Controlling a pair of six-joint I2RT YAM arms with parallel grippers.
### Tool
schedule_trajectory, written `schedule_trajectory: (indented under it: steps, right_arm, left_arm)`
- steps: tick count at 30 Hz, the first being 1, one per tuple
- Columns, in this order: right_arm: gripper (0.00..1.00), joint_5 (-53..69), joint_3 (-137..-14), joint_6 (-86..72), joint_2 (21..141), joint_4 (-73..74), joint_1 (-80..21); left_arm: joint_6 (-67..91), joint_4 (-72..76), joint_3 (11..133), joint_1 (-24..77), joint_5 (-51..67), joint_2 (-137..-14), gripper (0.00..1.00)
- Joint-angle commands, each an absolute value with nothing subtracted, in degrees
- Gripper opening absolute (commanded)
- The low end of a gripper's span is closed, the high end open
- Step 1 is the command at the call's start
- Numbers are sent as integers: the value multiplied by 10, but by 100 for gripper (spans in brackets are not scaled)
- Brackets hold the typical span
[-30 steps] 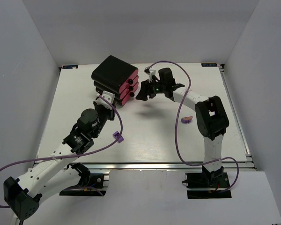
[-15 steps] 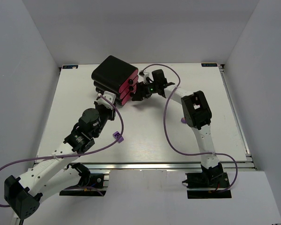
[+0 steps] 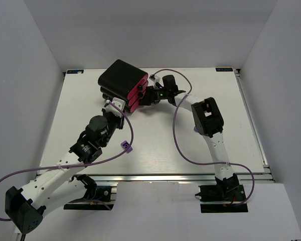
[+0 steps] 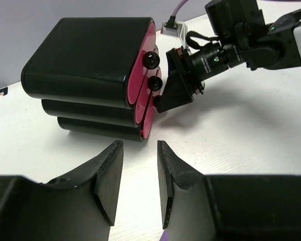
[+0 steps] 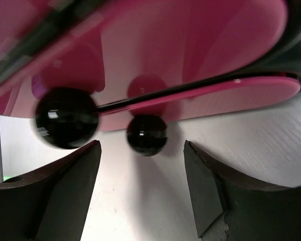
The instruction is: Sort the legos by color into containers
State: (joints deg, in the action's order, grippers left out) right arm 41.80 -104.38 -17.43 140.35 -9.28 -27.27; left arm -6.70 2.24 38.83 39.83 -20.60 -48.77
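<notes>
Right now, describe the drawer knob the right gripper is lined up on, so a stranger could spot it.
At the back of the white table, just left of centre, stands a rounded black casing with three stacked pink drawer fronts. The knob is the dark round one nearest the tabletop, framed between the open fingers of the right gripper; the neighbouring knob sits off to one side.

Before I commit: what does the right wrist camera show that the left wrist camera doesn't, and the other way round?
Right wrist only: the right gripper is open, with one dark round knob lined up with its gap and no finger touching it. Left wrist only: the whole rounded black casing, and the left gripper, open and empty. Both: the pink drawer fronts and two knobs.
</notes>
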Motion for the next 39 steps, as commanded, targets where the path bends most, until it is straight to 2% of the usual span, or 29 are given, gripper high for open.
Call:
schedule_trajectory:
  steps: [1, 5, 6, 14, 22, 25, 28, 29, 31, 32, 34, 35, 36, 39]
  right_arm:
    - [72, 418, -1072, -210, 1422, -131, -272]
    - [67, 409, -1074, -221, 1429, -162, -272]
    - [61, 409, -1072, -223, 1429, -176, -273]
    - [31, 417, -1013, -232, 1398, -232, -268]
    - [26, 420, -853, -214, 1300, -265, -254]
    - [27, 422, -817, -212, 1279, -274, -250]
    - [38, 426, -801, -208, 1268, -271, -249]
    - [51, 428, -803, -204, 1268, -264, -250]
    - [56, 429, -810, -200, 1266, -243, -250]
    - [59, 424, -811, -196, 1261, -236, -249]
    - [62, 417, -808, -180, 1240, -207, -245]
    - [69, 417, -795, -171, 1231, -198, -243]
    - [72, 414, -788, -152, 1220, -175, -237]
    - [73, 403, -741, -106, 1169, -131, -228]
  left_arm:
    - [-72, 39, 383, 396, -214, -484, 44]
    - [-75, 39, 382, 396, -215, -483, 44]
    - [-75, 39, 381, 396, -215, -484, 44]
    - [-73, 39, 382, 390, -209, -484, 44]
    - [-69, 38, 384, 390, -193, -476, 44]
    - [-66, 36, 385, 390, -180, -477, 45]
    - [-58, 30, 390, 390, -164, -486, 49]
    - [-51, 30, 390, 390, -160, -492, 56]
    - [-40, 33, 388, 390, -155, -501, 64]
    - [-26, 35, 388, 390, -153, -511, 72]
    - [-7, 36, 393, 390, -153, -523, 77]
    - [38, 31, 397, 390, -147, -539, 80]
    - [60, 23, 413, 390, -144, -548, 80]
    - [157, -49, 459, 390, -144, -589, 81]
